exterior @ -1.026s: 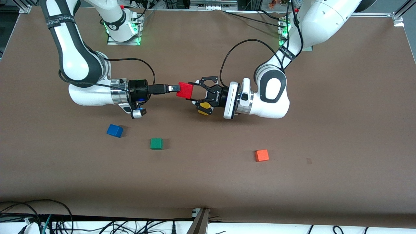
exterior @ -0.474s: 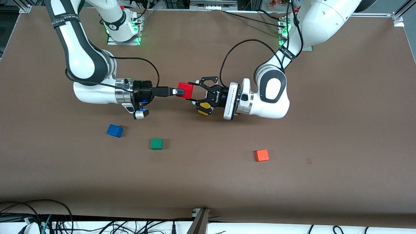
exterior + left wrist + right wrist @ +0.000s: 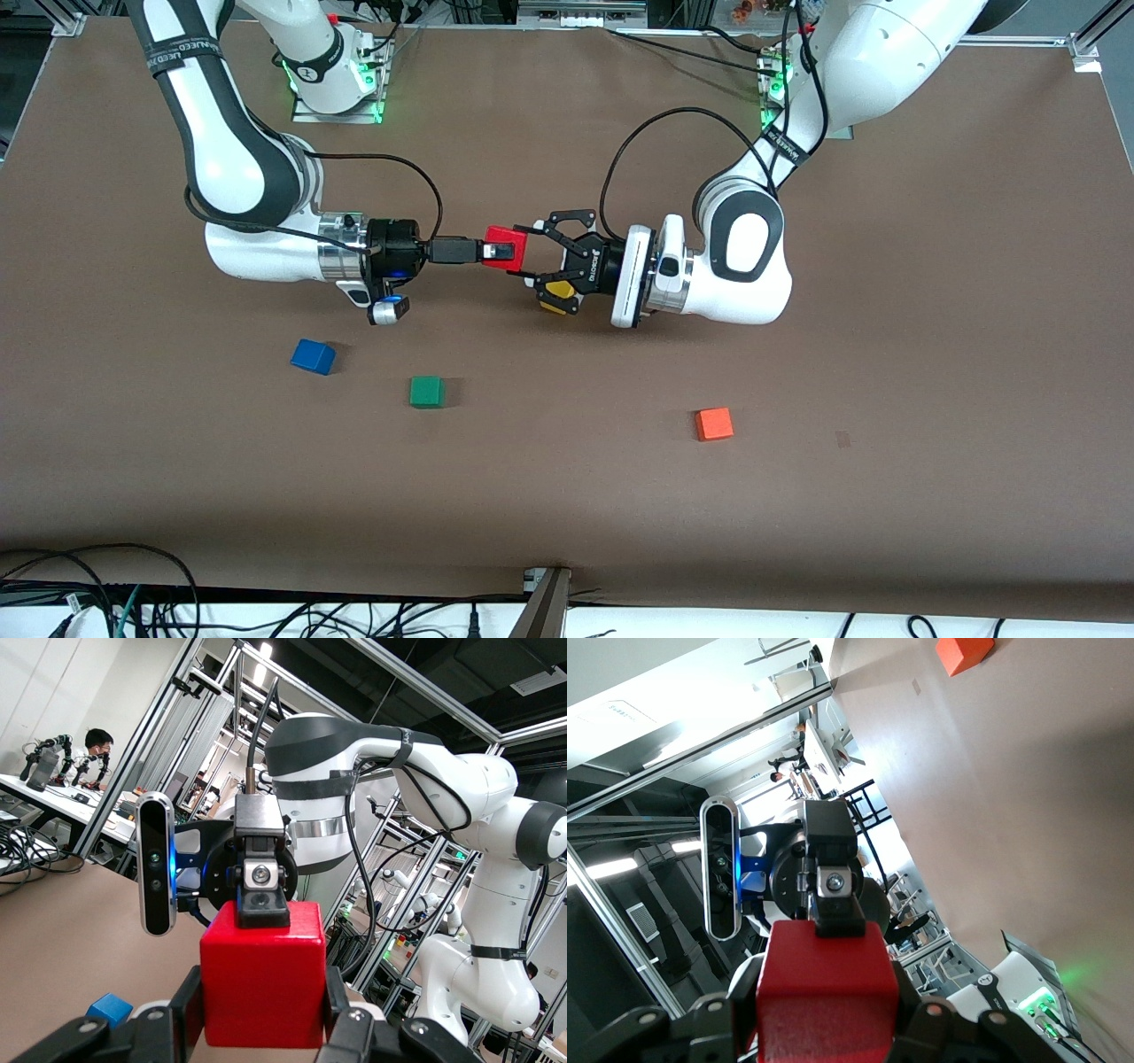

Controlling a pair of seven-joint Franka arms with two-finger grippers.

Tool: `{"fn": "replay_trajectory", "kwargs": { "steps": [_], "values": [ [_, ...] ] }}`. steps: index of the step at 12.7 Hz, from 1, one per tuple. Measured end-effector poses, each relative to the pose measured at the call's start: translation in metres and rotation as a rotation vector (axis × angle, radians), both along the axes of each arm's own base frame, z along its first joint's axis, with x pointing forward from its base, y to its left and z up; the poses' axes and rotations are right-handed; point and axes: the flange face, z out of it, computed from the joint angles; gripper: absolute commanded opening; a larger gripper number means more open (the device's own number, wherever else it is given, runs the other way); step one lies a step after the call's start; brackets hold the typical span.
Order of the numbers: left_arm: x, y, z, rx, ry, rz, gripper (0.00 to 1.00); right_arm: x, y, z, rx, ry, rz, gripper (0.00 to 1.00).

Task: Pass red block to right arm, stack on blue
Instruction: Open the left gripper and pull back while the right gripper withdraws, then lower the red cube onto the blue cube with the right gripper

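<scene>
My right arm [image 3: 266, 221] has barely moved, keeping my right gripper [image 3: 496, 252] over the middle of the table. A second ago its fingers were open around the red block [image 3: 507, 246]. Now they have closed on it, the upper finger [image 3: 262, 888] lying on the block's top face. My left gripper [image 3: 530, 252] has eased very slightly toward its own base, and the block has gone that way with it, showing a little less red past the right fingers.
</scene>
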Motion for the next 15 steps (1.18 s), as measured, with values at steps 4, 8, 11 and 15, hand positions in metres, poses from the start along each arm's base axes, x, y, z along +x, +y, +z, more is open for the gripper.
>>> {"fn": "replay_trajectory", "kwargs": {
  "steps": [4,8,11,15],
  "values": [
    [0.001,0.001,-0.003,0.003,0.025,0.0,1.0,0.003,-0.001,0.005,0.002,-0.002,-0.005,0.0],
    [0.012,0.017,-0.007,0.006,0.04,0.027,1.0,0.018,-0.03,0.015,-0.076,-0.064,-0.006,0.0],
    [0.046,0.073,-0.007,0.027,0.015,0.102,1.0,0.046,-0.104,0.023,-0.413,-0.212,0.093,0.0],
    [0.093,0.19,-0.003,0.203,-0.113,0.135,1.0,0.067,-0.181,-0.003,-0.94,-0.326,0.323,0.0]
  ]
}}
